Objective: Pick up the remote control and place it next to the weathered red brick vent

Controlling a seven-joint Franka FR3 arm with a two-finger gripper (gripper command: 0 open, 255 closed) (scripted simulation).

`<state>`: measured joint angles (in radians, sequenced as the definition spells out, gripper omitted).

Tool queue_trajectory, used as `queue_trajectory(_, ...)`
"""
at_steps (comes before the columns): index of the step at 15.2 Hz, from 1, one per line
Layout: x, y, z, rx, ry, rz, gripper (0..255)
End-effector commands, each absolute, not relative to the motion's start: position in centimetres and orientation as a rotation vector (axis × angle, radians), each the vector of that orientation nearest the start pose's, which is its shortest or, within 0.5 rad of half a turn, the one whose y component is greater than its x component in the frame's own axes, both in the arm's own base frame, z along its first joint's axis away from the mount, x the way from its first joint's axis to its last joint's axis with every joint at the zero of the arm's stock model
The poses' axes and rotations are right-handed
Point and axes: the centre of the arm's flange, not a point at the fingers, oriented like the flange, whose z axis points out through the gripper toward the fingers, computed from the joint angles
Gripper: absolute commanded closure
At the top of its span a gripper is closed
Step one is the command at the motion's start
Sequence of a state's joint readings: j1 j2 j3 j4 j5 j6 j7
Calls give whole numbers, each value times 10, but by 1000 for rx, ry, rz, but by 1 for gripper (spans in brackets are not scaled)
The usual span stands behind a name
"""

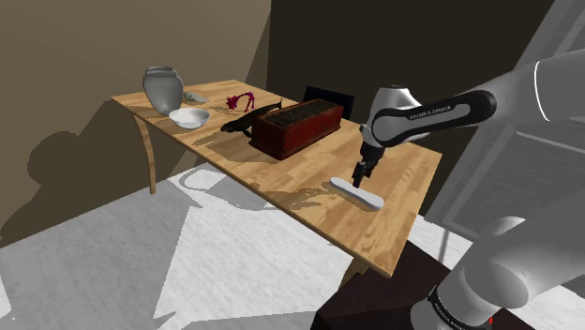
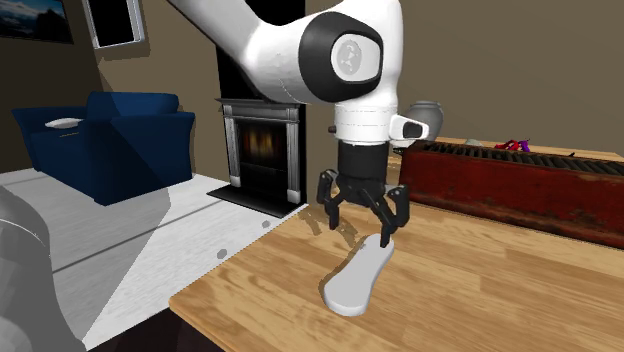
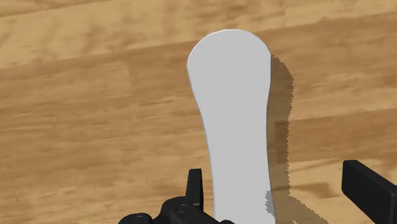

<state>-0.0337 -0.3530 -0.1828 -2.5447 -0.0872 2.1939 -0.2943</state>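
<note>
- Remote control: plain white, long and flat. It lies on the wooden table toward the near end by the stand, to the shoulder view's right of the brick vent and apart from it.
- Gripper: points straight down over the remote's narrow middle, jaws spread wide, one finger on each long side. Nothing gripped.
- Wrist view: one finger sits just beside the remote's edge. The other stands clear, with bare wood between.
- Reason for the pose, as I read it: the fingers cross the narrow width, so closing would pinch the thin sides. The hand is off-centre, so the closer finger would meet the remote first and may nudge it sideways.
- Vent: dark red-brown box with a slatted top, mid-table. Bare wood along its near side looks like room enough for the set-down.
- Stage: pre-grasp, lift not yet begun.
- Far end of table: grey vase and white bowl, well apart from the work.
</note>
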Motion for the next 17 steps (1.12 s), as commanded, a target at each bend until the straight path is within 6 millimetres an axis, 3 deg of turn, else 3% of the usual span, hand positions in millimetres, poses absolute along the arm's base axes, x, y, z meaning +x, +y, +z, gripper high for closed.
queue_trajectory(1,419,-100,370,-3151,-260,14,0)
queue_trajectory(9,419,-101,330,-3151,-260,14,0)
queue_trajectory(17,419,-101,330,-3151,-260,14,0)
